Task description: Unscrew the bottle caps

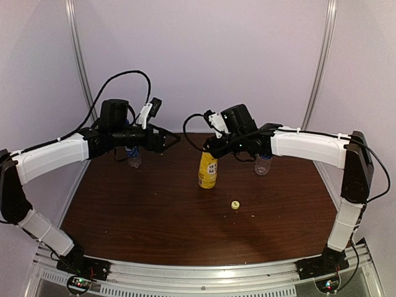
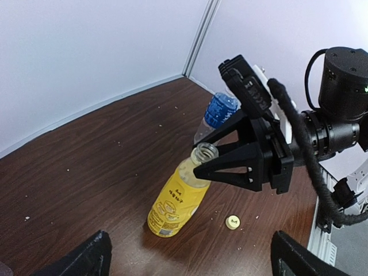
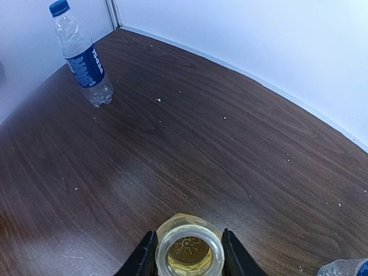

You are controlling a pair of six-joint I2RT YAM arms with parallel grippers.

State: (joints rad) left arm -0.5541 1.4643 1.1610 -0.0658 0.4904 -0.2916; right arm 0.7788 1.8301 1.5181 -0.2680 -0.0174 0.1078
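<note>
The yellow-orange bottle (image 1: 208,171) stands uncapped mid-table, its open mouth (image 3: 190,251) facing up. My right gripper (image 1: 210,152) is opening around its neck, one finger (image 3: 144,256) on each side. The yellow cap (image 1: 235,204) lies loose on the table just right of that bottle, also visible in the left wrist view (image 2: 232,221). My left gripper (image 1: 174,139) hangs open and empty to the bottle's left, its fingertips (image 2: 89,256) wide apart. A clear bottle (image 3: 86,63) with a blue cap (image 3: 58,7) stands at back left. A similar clear bottle (image 1: 263,164) stands at back right, its cap hidden.
The dark wooden table (image 1: 154,210) is walled in by white panels on three sides. The left arm partly hides the back left bottle (image 1: 133,158) in the top view. The right arm's cable loop (image 2: 310,167) hangs near the back right bottle (image 2: 215,115).
</note>
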